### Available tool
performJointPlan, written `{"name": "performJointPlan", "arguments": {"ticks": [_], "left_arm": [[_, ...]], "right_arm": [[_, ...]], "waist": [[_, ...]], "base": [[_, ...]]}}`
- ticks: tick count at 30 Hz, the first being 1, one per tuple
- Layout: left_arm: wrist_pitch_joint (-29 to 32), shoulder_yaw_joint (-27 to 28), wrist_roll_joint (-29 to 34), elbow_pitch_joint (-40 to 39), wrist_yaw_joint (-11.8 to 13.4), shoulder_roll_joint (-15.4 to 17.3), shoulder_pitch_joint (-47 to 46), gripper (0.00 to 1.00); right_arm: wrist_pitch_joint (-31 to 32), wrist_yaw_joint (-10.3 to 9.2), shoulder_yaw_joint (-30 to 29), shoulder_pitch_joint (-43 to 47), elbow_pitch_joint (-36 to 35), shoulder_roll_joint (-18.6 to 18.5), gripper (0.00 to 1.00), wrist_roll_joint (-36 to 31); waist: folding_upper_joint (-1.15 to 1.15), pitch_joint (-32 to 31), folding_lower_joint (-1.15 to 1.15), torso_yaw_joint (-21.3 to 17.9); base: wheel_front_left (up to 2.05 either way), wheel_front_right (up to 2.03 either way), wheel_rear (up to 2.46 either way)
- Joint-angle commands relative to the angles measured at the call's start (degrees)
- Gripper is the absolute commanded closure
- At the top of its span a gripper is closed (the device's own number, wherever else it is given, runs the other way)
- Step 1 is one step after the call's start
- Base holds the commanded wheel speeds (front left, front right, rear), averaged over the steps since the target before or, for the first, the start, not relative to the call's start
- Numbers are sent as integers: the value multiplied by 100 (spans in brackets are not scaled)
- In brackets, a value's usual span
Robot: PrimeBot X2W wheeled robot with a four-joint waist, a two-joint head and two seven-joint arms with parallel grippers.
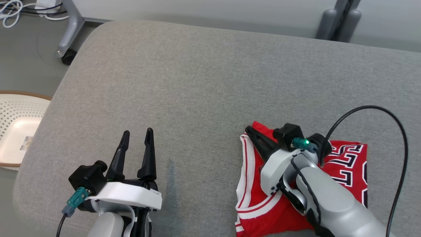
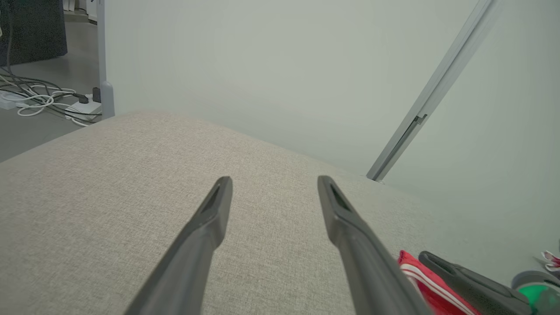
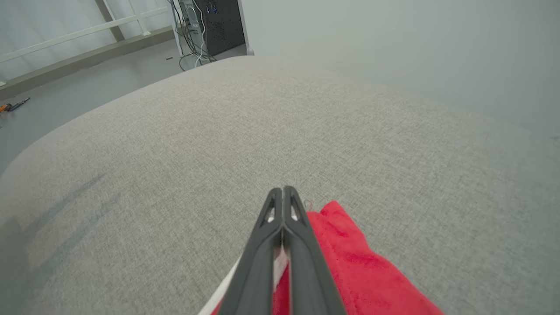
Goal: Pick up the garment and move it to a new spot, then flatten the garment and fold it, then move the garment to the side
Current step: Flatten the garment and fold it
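Red garment [image 1: 357, 179] nipped in clamped right pincer [image 1: 249, 129], forearm slanting in low, left pincer [image 1: 137, 132] spread wide, empty, pointing forward.

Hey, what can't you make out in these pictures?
Jersey lettering: head view, right arm covers part.
Jersey's near edge: head view, cut off at the bottom.
Right gripper grip: right wrist view, shut fingers hide whether cloth is pinched.
Tray label: head view, too small.

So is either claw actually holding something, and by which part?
The right claw is shut on the red jersey, pinching its white-trimmed edge at a corner. The left claw is open and holds nothing.
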Motion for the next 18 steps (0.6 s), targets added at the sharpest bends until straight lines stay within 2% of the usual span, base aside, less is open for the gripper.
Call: {"name": "performJointPlan", "arguments": {"ticks": [1,11,18], "left_arm": [[3,21,39,-30,15,16,-7,0],[3,-88,198,-54,-23,16,104,0],[3,-132,243,-4,-34,18,176,0]], "right_arm": [[-43,0,-95,-68,-92,-38,100,-54],[-40,0,-1424,793,-1366,-189,100,-757],[-39,0,-1957,1643,-2003,-250,100,-1057]], "waist": [[0,-51,0,-107],[0,-272,0,-715],[0,-375,0,-975]], "base": [[0,0,0],[0,0,0],[0,0,0]]}}
